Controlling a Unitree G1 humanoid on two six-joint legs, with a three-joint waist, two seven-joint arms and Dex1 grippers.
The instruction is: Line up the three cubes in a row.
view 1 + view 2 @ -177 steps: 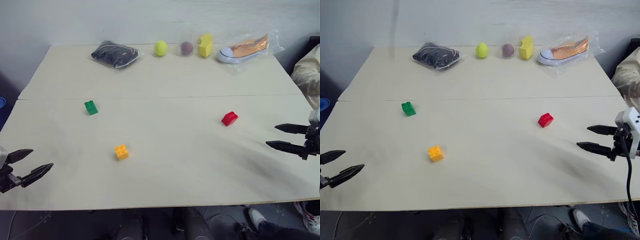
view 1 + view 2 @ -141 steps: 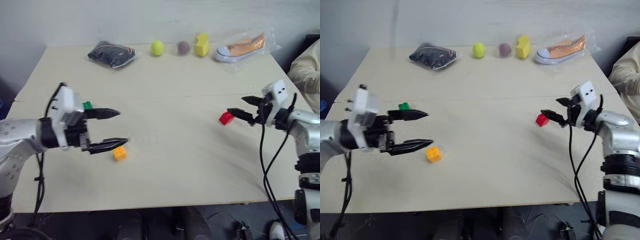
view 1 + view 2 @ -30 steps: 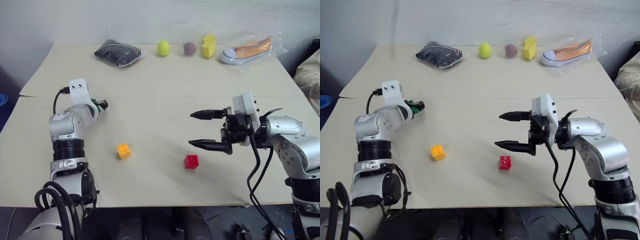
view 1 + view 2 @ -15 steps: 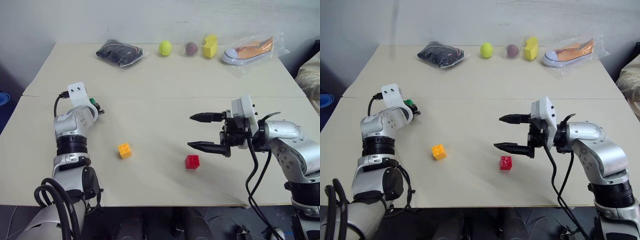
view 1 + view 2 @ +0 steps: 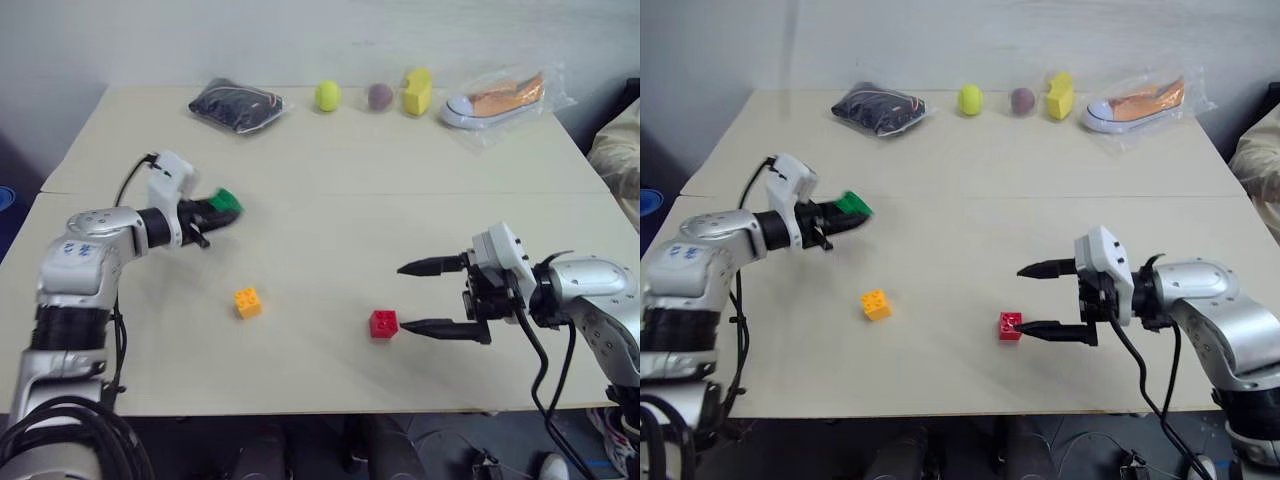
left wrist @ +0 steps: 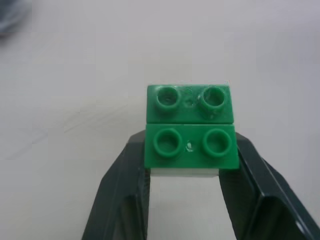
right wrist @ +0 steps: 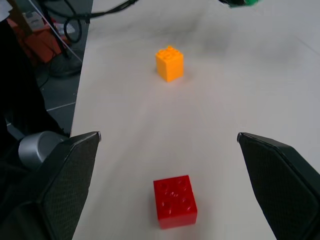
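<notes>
- Green brick [image 5: 226, 201] now lifted off the counter [image 5: 330, 160], clamped in the left claw [image 5: 213, 213]; previously grounded
- Right claw [image 5: 425, 297] drawn back, wide open, empty; red brick [image 5: 384, 324] beside it, orange brick [image 5: 248, 302] apart; placement outstanding

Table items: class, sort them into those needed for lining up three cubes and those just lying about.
Needed: green cube in the left claw, orange-yellow cube, red cube.
Lying about: black bag, yellow-green ball, brown ball, yellow foam block, bagged sneaker.
</notes>
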